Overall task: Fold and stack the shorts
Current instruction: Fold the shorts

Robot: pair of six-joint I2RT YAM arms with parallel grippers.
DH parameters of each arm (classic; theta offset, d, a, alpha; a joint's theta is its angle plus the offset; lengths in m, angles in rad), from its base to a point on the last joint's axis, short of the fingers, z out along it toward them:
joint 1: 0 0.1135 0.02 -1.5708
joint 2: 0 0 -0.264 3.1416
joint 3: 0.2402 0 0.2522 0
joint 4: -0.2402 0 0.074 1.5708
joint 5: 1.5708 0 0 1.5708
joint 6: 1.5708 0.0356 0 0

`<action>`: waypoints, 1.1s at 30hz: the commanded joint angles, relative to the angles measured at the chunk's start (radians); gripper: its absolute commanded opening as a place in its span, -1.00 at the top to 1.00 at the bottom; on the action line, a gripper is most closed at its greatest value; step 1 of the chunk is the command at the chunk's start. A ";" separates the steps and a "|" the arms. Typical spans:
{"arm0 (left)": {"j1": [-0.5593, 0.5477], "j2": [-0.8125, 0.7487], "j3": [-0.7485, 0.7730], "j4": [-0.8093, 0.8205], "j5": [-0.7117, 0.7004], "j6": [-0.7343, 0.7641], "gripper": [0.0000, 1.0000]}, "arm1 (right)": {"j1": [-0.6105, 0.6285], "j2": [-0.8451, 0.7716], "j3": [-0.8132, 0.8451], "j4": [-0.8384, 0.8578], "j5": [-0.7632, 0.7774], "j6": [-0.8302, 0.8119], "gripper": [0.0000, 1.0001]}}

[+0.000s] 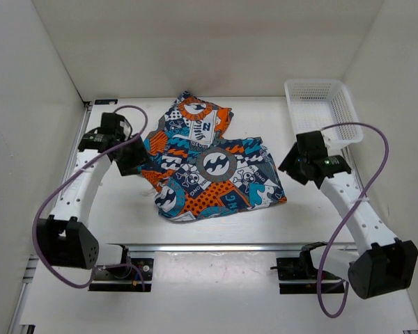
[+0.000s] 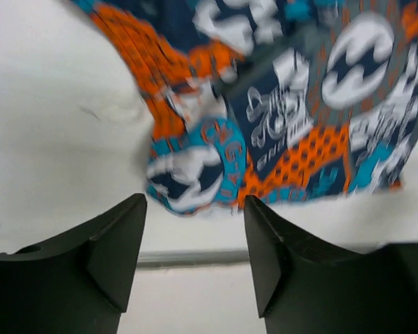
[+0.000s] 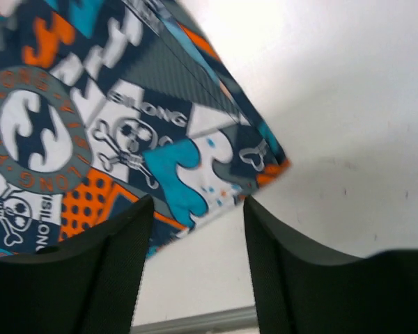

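The shorts lie crumpled on the white table, a patchwork of orange, teal, navy and white with a grey wave-logo circle on top. My left gripper hovers at their left edge, open and empty; the left wrist view shows the shorts blurred beyond its fingers. My right gripper hovers just right of the shorts, open and empty; the right wrist view shows the shorts' near right corner above its fingers.
A white mesh basket stands at the back right of the table. White walls close in the back and both sides. A metal rail runs along the table's near edge, in front of the arm bases.
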 commanded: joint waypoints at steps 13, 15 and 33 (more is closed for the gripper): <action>0.218 0.558 0.205 0.147 -0.065 -0.055 -0.67 | -0.001 0.563 0.505 0.054 -0.242 -0.324 0.40; 0.218 0.614 0.226 0.147 -0.065 -0.055 -0.58 | -0.001 0.648 0.631 0.045 -0.261 -0.333 0.15; 0.200 0.786 0.507 0.049 -0.033 0.017 0.79 | 0.017 1.516 1.528 0.146 -0.477 -0.156 -0.56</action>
